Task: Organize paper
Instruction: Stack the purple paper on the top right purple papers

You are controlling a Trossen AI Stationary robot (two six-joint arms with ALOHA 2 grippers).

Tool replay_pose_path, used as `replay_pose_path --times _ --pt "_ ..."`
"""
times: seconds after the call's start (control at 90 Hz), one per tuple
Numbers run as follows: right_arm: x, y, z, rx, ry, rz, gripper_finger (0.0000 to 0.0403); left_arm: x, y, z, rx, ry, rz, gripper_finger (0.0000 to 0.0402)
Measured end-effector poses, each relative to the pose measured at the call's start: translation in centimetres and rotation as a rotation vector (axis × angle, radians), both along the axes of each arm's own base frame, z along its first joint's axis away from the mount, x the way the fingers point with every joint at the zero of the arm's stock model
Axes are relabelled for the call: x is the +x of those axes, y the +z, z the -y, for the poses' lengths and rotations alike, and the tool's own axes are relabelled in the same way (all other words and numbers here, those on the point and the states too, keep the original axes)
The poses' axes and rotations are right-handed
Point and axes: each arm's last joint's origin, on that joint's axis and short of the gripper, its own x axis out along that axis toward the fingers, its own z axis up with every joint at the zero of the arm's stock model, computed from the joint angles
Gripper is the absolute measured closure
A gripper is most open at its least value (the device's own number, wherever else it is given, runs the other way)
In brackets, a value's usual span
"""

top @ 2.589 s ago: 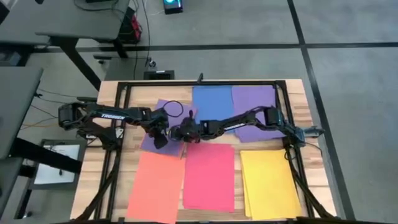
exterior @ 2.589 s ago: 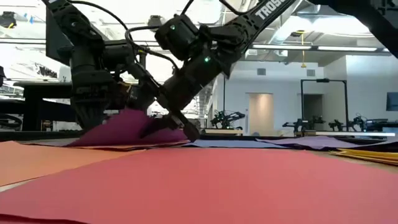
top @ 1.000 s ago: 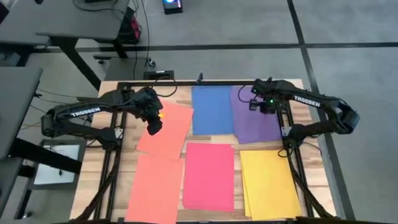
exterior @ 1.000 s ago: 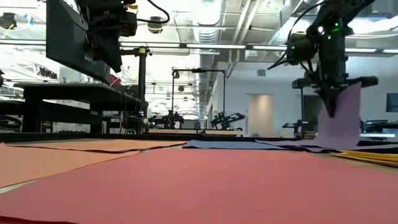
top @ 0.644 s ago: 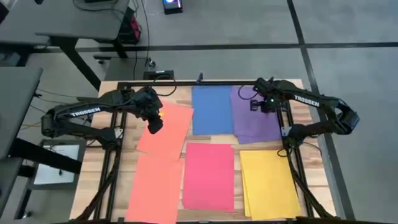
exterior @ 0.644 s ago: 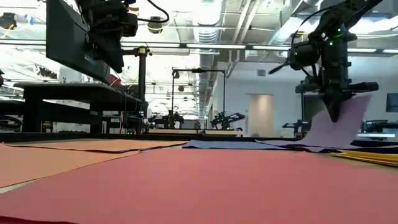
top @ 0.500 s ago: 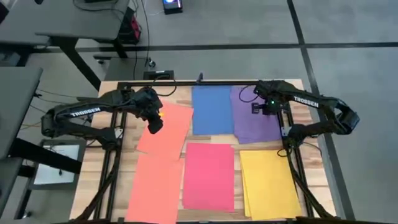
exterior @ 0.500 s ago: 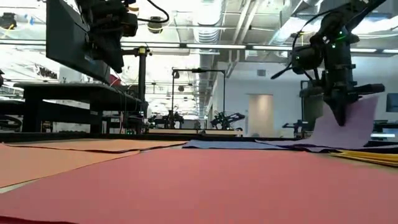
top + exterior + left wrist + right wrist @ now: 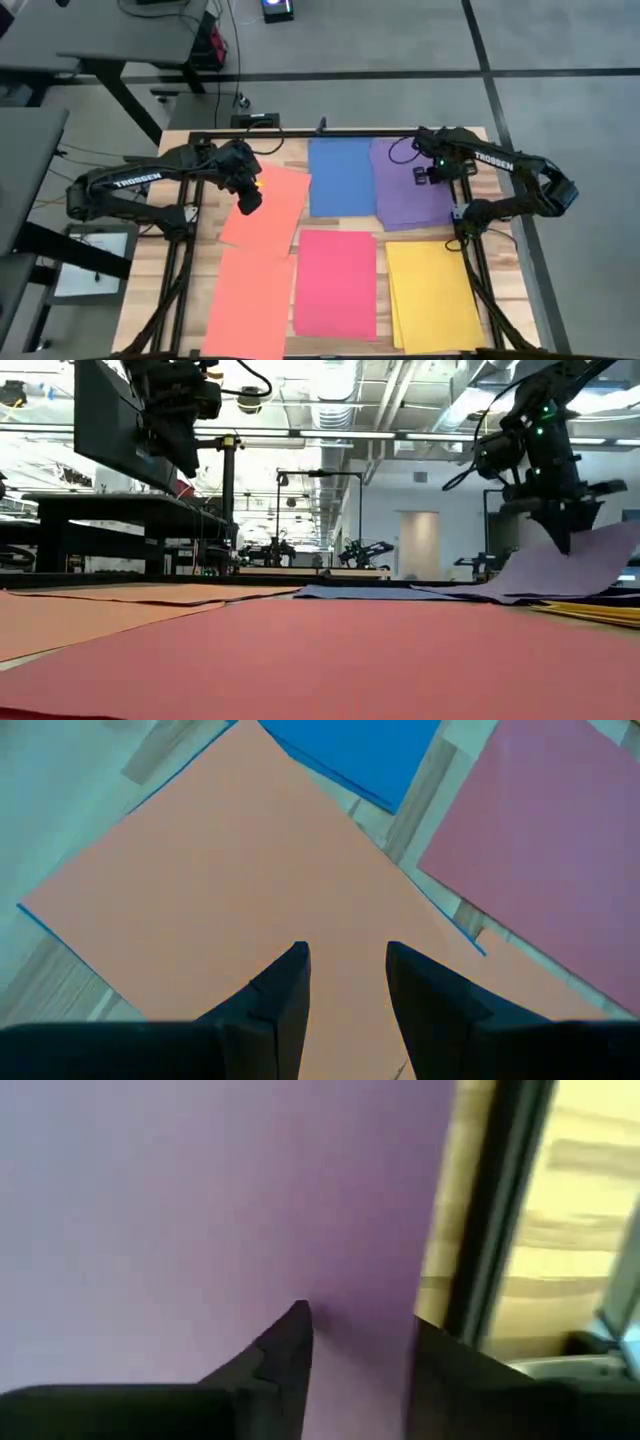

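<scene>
High view shows the bench (image 9: 178, 150) carrying coloured sheets in two rows. Along the far edge lie a salmon-orange sheet (image 9: 270, 208) tilted out of line, a blue sheet (image 9: 340, 176) and a purple sheet (image 9: 408, 185); along the near edge lie a second salmon-orange sheet (image 9: 248, 305), a pink-red sheet (image 9: 336, 283) and a yellow sheet (image 9: 432, 292). The tilted salmon-orange sheet overlaps the far edge of the one below it.

The left hand (image 9: 246, 197) hangs over the far left part of the tilted salmon-orange sheet; in the left wrist view its fingers (image 9: 285, 990) stand apart, released, with nothing between them and the sheet below.

The right hand (image 9: 433, 176) is near the far right corner of the bench, above the purple sheet. In the low view the right edge of that sheet (image 9: 560, 575) curls up off the bench to the hand's tip (image 9: 568, 540). The right wrist view shows the purple surface close under slightly parted fingers (image 9: 288, 1350); whether they pinch the sheet I cannot tell.
</scene>
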Motion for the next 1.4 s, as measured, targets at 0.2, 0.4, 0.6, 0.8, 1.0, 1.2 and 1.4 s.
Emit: replay_pose_path --times 0.2,0.4,0.6,0.8,1.0,1.2,1.4 --pt "0.4 1.1 0.5 -0.028 -0.028 0.05 0.0289 0.0 0.0 0.0 0.0 0.0 -0.001 0.0283" --pt "6.1 2.2 0.7 -0.068 0.122 0.582 0.0289 0.0 0.0 0.0 0.001 -0.002 -0.002 0.0283" --pt "14.3 -0.6 -0.5 -0.109 0.26 0.801 0.0306 -0.1 -0.1 0.0 0.006 -0.017 -0.018 0.0283" --pt "21.2 -5.2 -1.6 -0.006 0.432 0.623 0.0393 -0.6 -0.4 0.1 -0.004 -0.026 -0.074 0.0283" --pt "24.3 -7.8 -0.8 0.002 0.448 0.432 0.0401 -0.8 -0.4 -0.1 -0.008 -0.018 -0.09 0.0283" --pt "26.8 -8.3 -0.8 0.016 0.474 0.464 0.0402 -1.0 -0.5 -0.1 -0.015 -0.014 -0.111 0.0283" --pt "28.2 -7.9 -0.9 0.003 0.489 0.502 0.0403 -1.2 -0.6 0.0 -0.021 -0.018 -0.131 0.0283"
